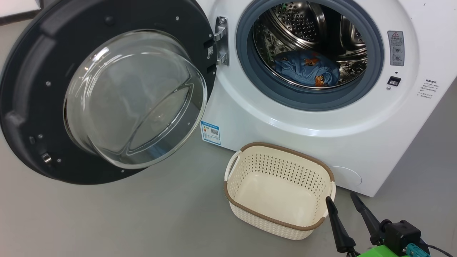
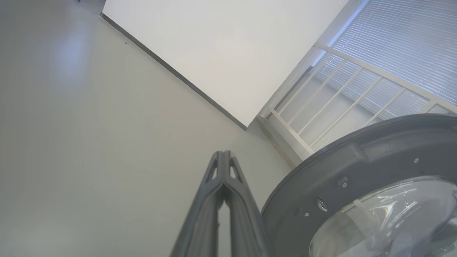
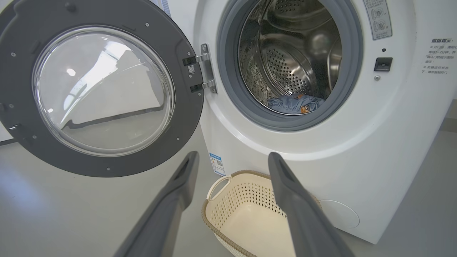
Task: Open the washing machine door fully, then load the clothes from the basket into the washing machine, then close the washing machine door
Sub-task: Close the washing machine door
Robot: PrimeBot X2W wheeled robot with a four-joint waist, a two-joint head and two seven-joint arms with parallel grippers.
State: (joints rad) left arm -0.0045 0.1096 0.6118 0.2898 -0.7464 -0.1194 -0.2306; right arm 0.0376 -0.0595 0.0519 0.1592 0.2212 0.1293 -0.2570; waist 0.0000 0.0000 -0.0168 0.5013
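Fingers of the right gripper (image 1: pixel 341 198) stand apart with nothing between them, nearest of all at the lower right, their tips just beside the near right corner of the basket (image 1: pixel 278 167). That released pose fits a hand with no load left to carry. The basket sits on the floor close in front of the washer (image 1: pixel 285 125), likely placed there so the carry to the opening is short. It is empty, its cream bottom bare.

To the left, the door (image 1: pixel 107 96) hangs wide open on its hinge (image 1: pixel 221 41), glass bowl facing out, which keeps the round opening free. The left gripper (image 2: pixel 223 155) is by the door's dark frame, with that frame at its right. Its fingers are pressed together on nothing, a pose that looks suited to pushing the door rather than grasping it.

Farther back, inside the grey gasket (image 1: pixel 250 82), the steel drum (image 1: pixel 303 21) holds the clothes (image 1: pixel 307 69). The blue printed fabric is heaped low at the drum's bottom, right behind the gasket's lower rim. Judging by this, loading is done and only closing remains.
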